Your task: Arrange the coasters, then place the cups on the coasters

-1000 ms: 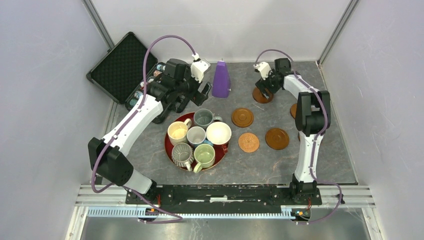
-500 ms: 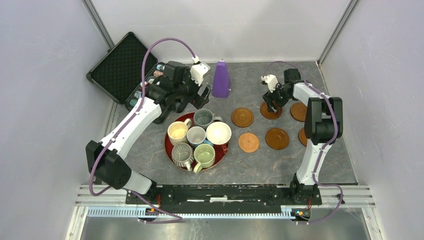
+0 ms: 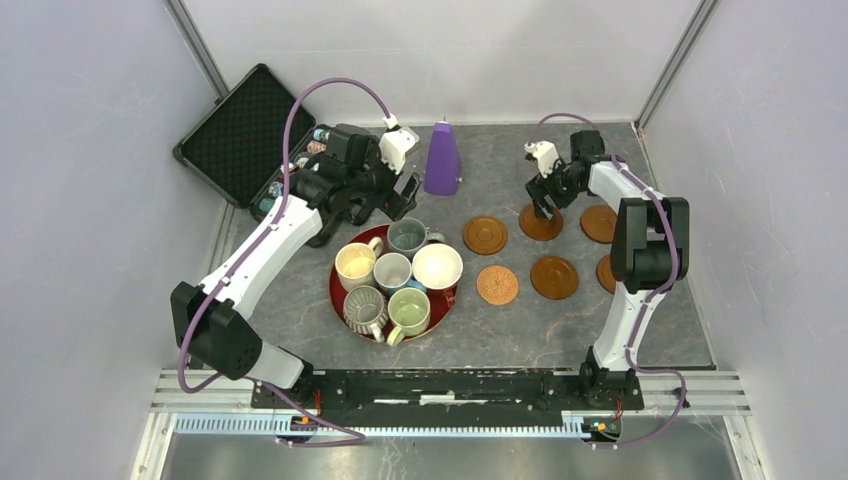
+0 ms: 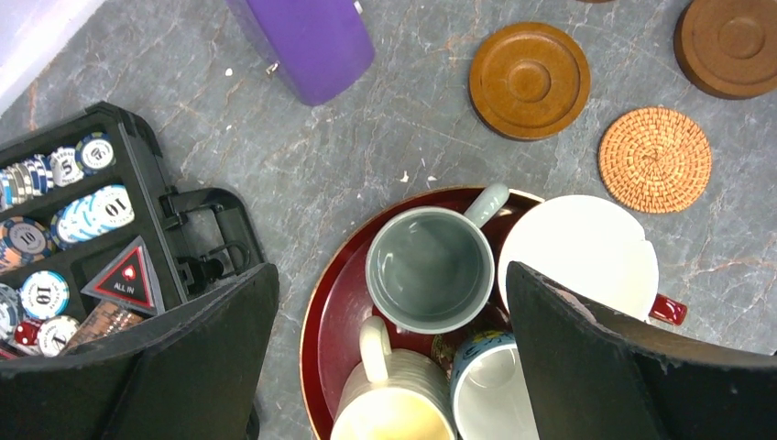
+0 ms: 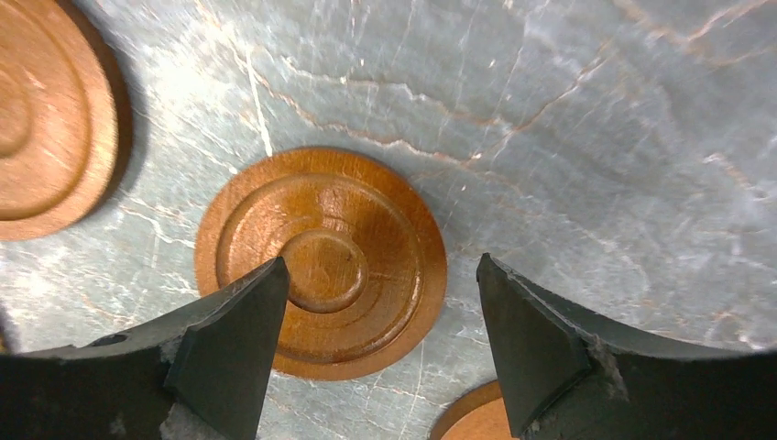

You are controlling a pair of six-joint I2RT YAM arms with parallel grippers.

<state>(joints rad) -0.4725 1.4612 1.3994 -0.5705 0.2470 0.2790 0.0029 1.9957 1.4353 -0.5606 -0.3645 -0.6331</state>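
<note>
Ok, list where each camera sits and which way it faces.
Top external: fixed above and behind the bases, looking down on the whole table; both arms show, with the left gripper and right gripper.
Left wrist: on the left arm, looking down at the grey-blue mug in the red tray; its open fingers frame the view.
Right wrist: looking straight down at a brown coaster between its open fingers.
Shared: the left wrist and top views both show the woven coaster.

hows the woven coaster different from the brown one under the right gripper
The woven coaster is light orange-tan with a braided texture; the brown coaster is smooth, darker, with raised rings. The woven coaster lies nearer the red tray; the brown coaster sits below the open right gripper. Both are round, flat and cupless.
</note>
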